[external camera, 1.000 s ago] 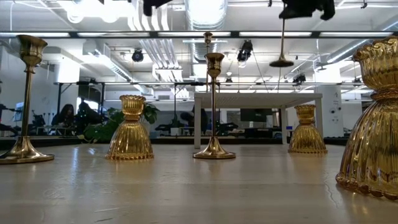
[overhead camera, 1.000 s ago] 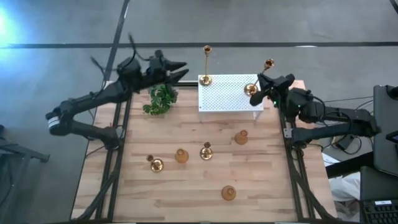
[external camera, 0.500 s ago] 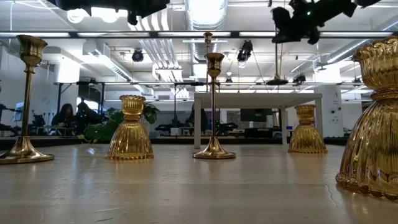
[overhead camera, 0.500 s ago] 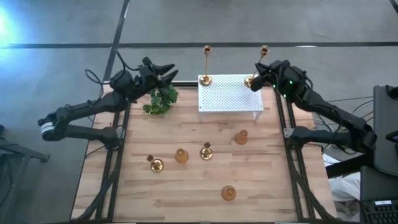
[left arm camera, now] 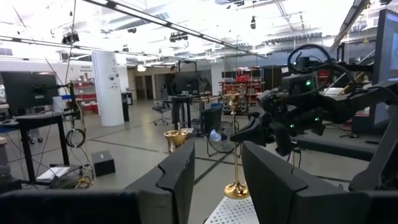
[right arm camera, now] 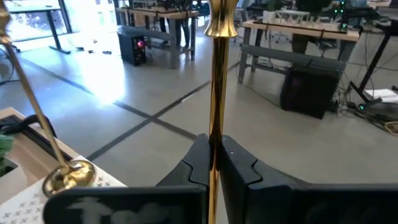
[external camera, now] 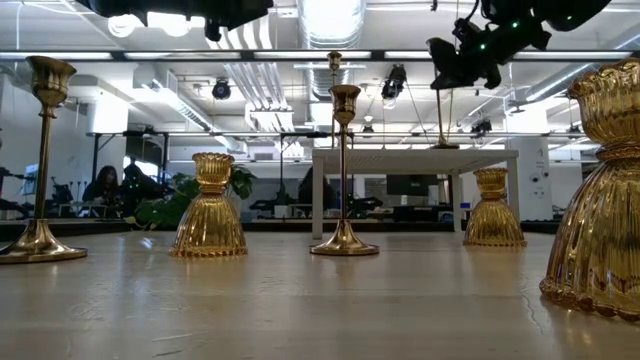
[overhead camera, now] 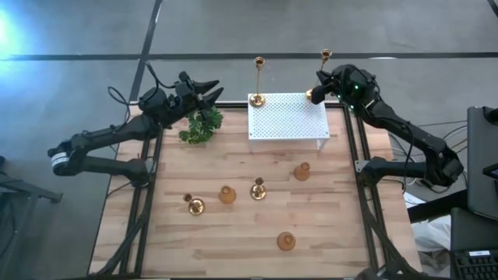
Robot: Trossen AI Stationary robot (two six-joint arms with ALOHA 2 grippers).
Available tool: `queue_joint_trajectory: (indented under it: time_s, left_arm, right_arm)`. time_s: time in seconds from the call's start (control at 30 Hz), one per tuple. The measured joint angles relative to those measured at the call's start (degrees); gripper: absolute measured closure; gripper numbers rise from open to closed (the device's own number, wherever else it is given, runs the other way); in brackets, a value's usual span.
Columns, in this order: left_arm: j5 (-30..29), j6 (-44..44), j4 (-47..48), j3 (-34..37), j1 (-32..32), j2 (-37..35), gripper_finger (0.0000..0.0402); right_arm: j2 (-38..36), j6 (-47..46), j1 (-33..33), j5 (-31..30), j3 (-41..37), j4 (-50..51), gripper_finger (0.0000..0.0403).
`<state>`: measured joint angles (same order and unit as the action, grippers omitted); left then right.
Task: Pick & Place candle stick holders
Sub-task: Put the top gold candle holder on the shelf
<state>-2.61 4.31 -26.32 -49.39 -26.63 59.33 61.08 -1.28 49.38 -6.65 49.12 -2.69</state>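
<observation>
R gripper (overhead camera: 320, 84) is clamped on a tall candle holder (overhead camera: 324, 61) at the white box's (overhead camera: 288, 117) far right corner, base seemingly just touching down. One tall holder (overhead camera: 257, 79) stands on the box; five holders are left on the table (overhead camera: 233, 233). L gripper (overhead camera: 214, 89) is part-open, empty, near the plant (overhead camera: 201, 124).

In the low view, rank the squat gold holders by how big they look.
1. Right-edge squat holder, largest, but it stands nearest the camera.
2. Left squat holder.
3. Squat holder by the white box's leg, smallest, farthest back.
True sizes may match.
</observation>
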Motion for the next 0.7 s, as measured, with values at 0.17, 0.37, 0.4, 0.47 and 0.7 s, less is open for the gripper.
queue_joint_trajectory:
  time_s: [0.17, 0.37, 0.4, 0.47, 0.7]
  left_arm:
    - [-0.39, -0.02, 0.63, -0.02, -0.02, 0.0, 0.0264]
    - [-0.57, -0.01, 0.74, -0.02, -0.08, 0.0, 0.0264]
    - [-0.55, -0.01, 0.74, -0.03, -0.13, 0.0, 0.0264]
    - [-0.55, -0.02, 0.74, -0.02, -0.14, 0.0, 0.0264]
    - [-0.55, -0.02, 0.73, -0.02, -0.15, 0.0, 0.0264]
  right_arm:
    - [1.14, 0.22, 2.51, 2.83, -0.21, -2.38, 0.0394]
    - [2.65, -0.53, 5.07, 7.99, -1.68, -4.66, 0.0394]
    - [2.82, -0.81, 5.2, 8.03, -2.16, -5.16, 0.0394]
    - [2.86, -1.3, 5.53, 8.06, -3.32, -6.43, 0.0394]
    - [2.36, -1.39, 6.24, 8.02, -5.14, -6.93, 0.0394]
